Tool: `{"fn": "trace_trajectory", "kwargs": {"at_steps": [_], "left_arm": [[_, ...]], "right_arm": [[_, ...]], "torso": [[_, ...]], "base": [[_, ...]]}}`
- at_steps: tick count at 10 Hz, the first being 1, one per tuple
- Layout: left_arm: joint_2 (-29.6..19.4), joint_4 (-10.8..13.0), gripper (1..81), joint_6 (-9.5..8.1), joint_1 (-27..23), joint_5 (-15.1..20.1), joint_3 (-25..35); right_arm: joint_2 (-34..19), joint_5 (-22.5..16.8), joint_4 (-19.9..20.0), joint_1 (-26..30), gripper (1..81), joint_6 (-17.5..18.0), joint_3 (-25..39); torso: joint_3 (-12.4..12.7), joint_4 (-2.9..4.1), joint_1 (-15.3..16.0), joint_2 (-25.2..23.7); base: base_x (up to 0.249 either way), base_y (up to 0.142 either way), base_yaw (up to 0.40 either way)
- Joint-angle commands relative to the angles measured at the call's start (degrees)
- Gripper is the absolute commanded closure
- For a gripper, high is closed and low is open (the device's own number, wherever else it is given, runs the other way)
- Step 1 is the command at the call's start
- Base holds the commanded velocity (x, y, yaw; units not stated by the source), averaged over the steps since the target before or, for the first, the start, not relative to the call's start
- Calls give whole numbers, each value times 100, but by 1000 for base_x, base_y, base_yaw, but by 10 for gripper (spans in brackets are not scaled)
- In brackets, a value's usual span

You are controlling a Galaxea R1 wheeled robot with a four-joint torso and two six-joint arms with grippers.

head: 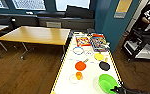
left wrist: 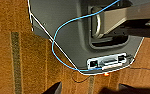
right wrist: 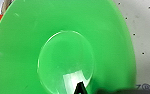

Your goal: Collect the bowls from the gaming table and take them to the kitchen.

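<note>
The right gripper [head: 115, 89] comes in from the near right corner and sits right at the rim of the green bowl [head: 107, 83]; can't tell if it's actually clamped on it or loose. That bowl is on the near right end of the long white desk [head: 91, 72]. Further along sit the orange bowl [head: 80, 65], black bowl [head: 104, 65] and yellow bowl [head: 99, 56], spaced apart. Game boxes [head: 99, 43] lie at the far end. Left wrist view just has wooden floor [left wrist: 11, 62] and the robot's base.
</note>
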Motion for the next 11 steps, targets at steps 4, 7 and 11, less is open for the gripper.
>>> {"fn": "trace_trajectory", "kwargs": {"at_steps": [4, 7, 11], "left_arm": [[115, 48, 10, 74, -11, 389, 8], [177, 215, 10, 74, -28, 389, 8], [142, 232, 10, 74, -28, 389, 8]], "right_arm": [[-3262, -1063, -51, 1671, 811, 210, 2499], [-4499, -1337, -289, 1435, 811, 158, 2713], [-4824, -1373, -306, 125, 811, -545, 1763]], "torso": [[-2, 0, 0, -3], [-2, 0, 2, -3], [-2, 0, 2, -3]], "base": [[0, 0, 0], [0, 0, 0], [0, 0, 0]]}}
